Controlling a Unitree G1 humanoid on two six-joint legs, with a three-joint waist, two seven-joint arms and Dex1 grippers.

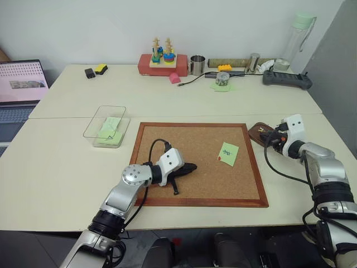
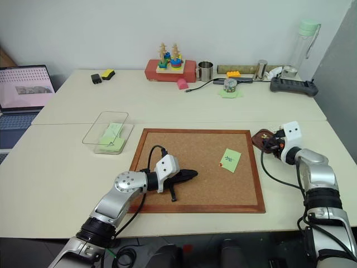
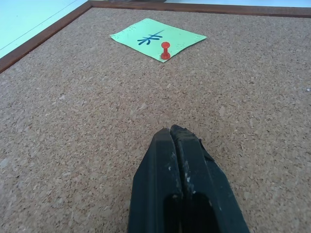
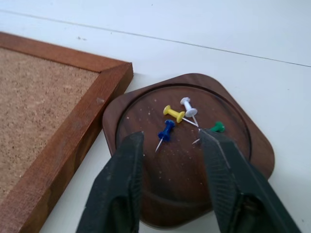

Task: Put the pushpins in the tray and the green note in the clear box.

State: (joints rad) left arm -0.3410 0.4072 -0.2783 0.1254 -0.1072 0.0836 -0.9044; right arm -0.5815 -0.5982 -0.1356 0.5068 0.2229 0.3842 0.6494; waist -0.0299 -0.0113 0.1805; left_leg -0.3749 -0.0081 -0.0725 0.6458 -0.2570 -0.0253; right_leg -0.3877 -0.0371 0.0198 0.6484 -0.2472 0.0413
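Observation:
The green note (image 1: 228,153) with black marks lies on the right part of the cork board (image 1: 184,139), pinned at one corner by a red pushpin (image 3: 165,50). My left gripper (image 1: 192,166) rests shut on the cork, left of the note and pointing toward it. Just past the board's right corner sits the dark brown tray (image 4: 184,194), holding several pushpins: yellow (image 4: 174,113), white (image 4: 187,104), blue (image 4: 166,131) and green (image 4: 217,127). My right gripper (image 4: 171,138) hovers over the tray, open, with nothing between its fingers. The clear box (image 1: 92,128) stands left of the board with pale green sheets inside.
Along the table's far edge stand a red toy stacker (image 1: 163,62), a metal cup (image 1: 197,65), a clear bottle with a green cap (image 1: 298,39) and a dark controller (image 1: 287,79). A laptop (image 1: 19,84) sits at the far left.

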